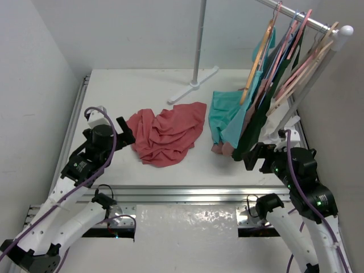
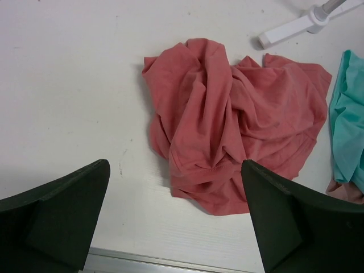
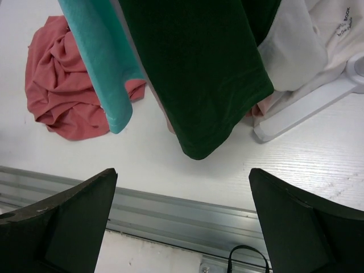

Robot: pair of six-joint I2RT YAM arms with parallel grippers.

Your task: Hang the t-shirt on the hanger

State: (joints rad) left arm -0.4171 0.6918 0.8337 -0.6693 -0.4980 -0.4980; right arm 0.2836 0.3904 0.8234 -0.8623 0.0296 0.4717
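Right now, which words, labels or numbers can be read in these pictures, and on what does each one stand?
"BOOK": printed on the white cloth hanging at the right, in the right wrist view; any letters before it are unclear.
"by the": a smaller line beside it on the same cloth; the rest is too small to read.
No print shows on the t-shirt, the teal shirt or the dark green garment.

White table, matte, evenly lit. White walls at left and rear. White garment rack stands at table rear right, foot on tabletop. Aluminium rail runs along near edge. Soft shadows.
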